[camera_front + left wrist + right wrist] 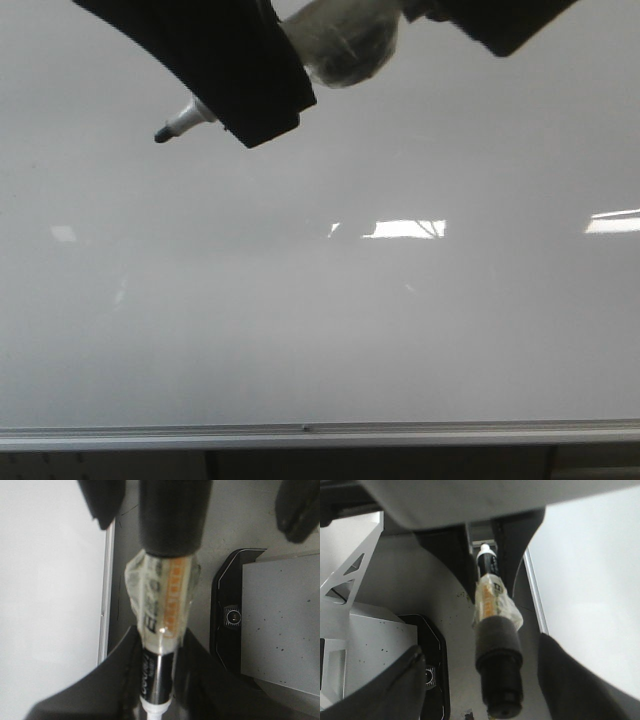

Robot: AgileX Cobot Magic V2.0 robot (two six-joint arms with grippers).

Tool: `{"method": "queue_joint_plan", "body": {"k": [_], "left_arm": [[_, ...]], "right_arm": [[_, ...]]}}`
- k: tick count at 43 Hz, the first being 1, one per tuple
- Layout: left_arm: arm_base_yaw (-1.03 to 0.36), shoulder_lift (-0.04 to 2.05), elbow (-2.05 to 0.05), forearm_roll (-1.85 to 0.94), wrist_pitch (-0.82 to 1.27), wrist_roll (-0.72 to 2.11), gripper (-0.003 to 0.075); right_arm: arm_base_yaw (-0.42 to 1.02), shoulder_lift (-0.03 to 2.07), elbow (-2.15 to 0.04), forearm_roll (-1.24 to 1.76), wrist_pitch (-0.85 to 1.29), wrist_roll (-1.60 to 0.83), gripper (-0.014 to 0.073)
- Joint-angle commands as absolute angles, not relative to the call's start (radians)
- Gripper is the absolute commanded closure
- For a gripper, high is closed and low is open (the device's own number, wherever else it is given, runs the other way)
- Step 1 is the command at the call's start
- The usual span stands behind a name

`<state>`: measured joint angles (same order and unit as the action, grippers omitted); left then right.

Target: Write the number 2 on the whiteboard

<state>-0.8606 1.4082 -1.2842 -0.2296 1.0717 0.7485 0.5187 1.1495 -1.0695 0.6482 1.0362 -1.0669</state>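
Whiteboard (320, 330): large, glossy, white-grey; fills the front view. Bright light reflections across its middle. Silver rail (320, 434) along the lower edge. Its face is unmarked in every view; no digit shows on it.

Marker (183, 122): dark tip, pale neck, black barrel with white print. Clear tape (160, 597) wrapped around its mid-section, an orange band under the tape. Thick black cap or sleeve (498, 672) on the rear end. In the front view it lies slanted near the top, tip pointing lower left, tip over the board; whether the tip touches the board cannot be told.

Left hand (159, 680): black fingers (112, 677) clamped on the marker barrel, one on each side, close to the tip end. In the front view it shows as a dark block at upper left, the marker tip sticking out below it.

Right hand (482, 680): fingers (395, 685) spread apart, one on each side of the marker's rear sleeve, neither touching it. In the front view only a dark corner of it shows at upper right.

Other items, wrist views: grey speckled surface (280, 625); black rounded base (227, 617) with a round fitting; dark grey floor; a white metal bracket (350, 575) with triangular cut-outs.
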Motion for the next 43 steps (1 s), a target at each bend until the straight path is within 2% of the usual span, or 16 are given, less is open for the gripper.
{"method": "queue_joint_plan", "body": {"k": [1, 15, 25, 33, 40, 43], "left_arm": [[-0.877, 1.37, -1.318, -0.259, 1.032, 0.749, 0.0679], [-0.909, 1.374, -1.318, -0.256, 1.012, 0.749, 0.0678], [-0.909, 1.387, -1.318, -0.246, 1.016, 0.749, 0.0678], [-0.909, 1.387, -1.318, -0.246, 1.016, 0.749, 0.0678], [-0.909, 1.387, -1.318, -0.246, 1.013, 0.749, 0.0676], [-0.909, 1.387, -1.318, -0.246, 1.01, 0.749, 0.0653]], "right_arm": [[0.519, 1.133, -1.103, 0.702, 1.005, -1.078, 0.0109], [0.519, 1.134, -1.103, 0.726, 1.004, -1.078, 0.0123], [0.519, 1.134, -1.103, 0.724, 1.013, -1.079, 0.0316], [0.519, 1.134, -1.103, 0.696, 1.021, -1.079, 0.034], [0.519, 1.134, -1.103, 0.692, 1.021, -1.079, 0.0499], [0.519, 1.134, -1.103, 0.692, 1.021, -1.079, 0.0561]]}}
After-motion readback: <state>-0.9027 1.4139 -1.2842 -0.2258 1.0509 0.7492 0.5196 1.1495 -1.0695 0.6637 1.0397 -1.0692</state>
